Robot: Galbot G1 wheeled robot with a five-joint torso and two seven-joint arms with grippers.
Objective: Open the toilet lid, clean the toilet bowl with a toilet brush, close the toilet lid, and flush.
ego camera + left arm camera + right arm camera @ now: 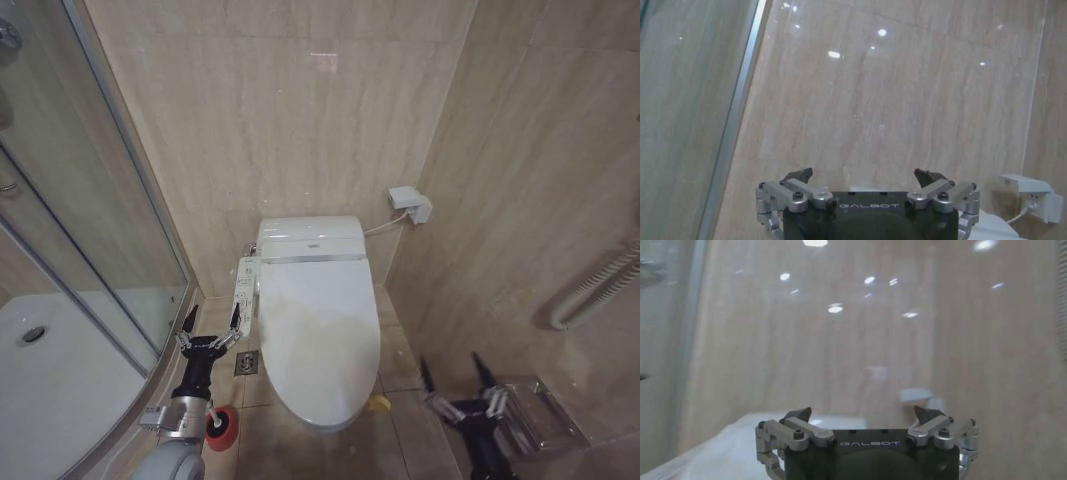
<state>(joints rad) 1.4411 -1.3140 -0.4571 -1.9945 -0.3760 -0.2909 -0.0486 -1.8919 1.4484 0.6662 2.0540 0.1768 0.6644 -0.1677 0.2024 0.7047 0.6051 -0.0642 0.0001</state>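
While the toilet lid [318,335] lay shut over the toilet bowl [330,418] against the far tiled wall, both arms hung low at the near edge of the head view. The left hand [211,325] stood with its fingers spread wide and empty, just left of the bowl and close beside the white button panel [243,292] on the bowl's left side; it touched neither the panel nor the lid. In the left wrist view that same hand [867,176] showed its two dark fingertips well apart, facing the beige wall, with a wall socket [1030,195] at the right edge.

The right hand [456,378] was also open and held nothing, well to the right of the bowl and nearer than the lid's far end, over the floor tiles next to a metal toilet paper holder low on the right wall. In the right wrist view its [867,415] fingertips stood apart, and the pale blurred shape beyond them was probably the lid and tank.

On the floor near the left arm sat a red cup holder [222,428]; whether the toilet brush stood in it could not be told. A curved glass shower screen [90,220] and white shower tray [50,390] lay to the left.
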